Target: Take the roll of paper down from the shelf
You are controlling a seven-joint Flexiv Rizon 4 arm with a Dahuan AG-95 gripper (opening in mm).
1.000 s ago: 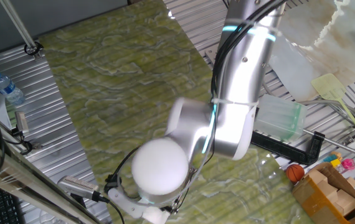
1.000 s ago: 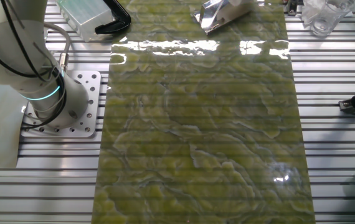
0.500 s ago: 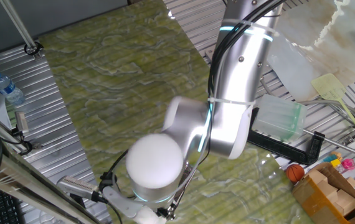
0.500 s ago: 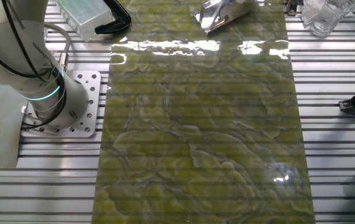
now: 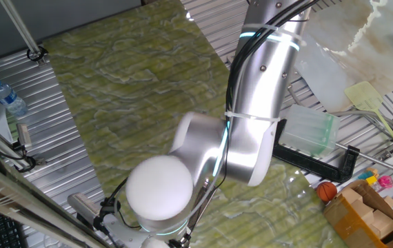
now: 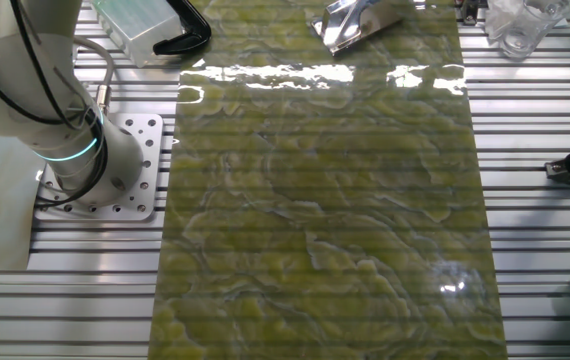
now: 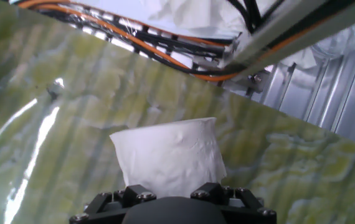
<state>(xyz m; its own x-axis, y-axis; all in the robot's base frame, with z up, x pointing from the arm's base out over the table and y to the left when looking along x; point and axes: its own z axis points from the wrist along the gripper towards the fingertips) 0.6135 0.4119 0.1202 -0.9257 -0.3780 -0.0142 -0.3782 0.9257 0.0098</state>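
Observation:
The roll of paper (image 7: 168,155) is white and embossed. In the hand view it fills the space right in front of my gripper (image 7: 172,190), held over the green marbled mat. Only the gripper's black base and two fingers show there, and the fingertips are hidden behind the roll. The shelf (image 6: 350,22), a shiny metal plate with a raised bar, lies at the far edge of the mat in the other fixed view, with no roll visible on it. In one fixed view my arm (image 5: 252,138) bends down to the bottom edge and hides most of the hand and part of the shelf.
A translucent plastic box (image 5: 308,131) and a black clamp (image 5: 320,164) lie right of the arm. A water bottle (image 5: 7,96) stands at the left, with cables and clutter at the right. The arm's base (image 6: 95,165) is bolted left of the mat.
The arm's elbow and wrist have swung toward the lower left in one fixed view. The white patch at the shelf's right end in the other fixed view is gone.

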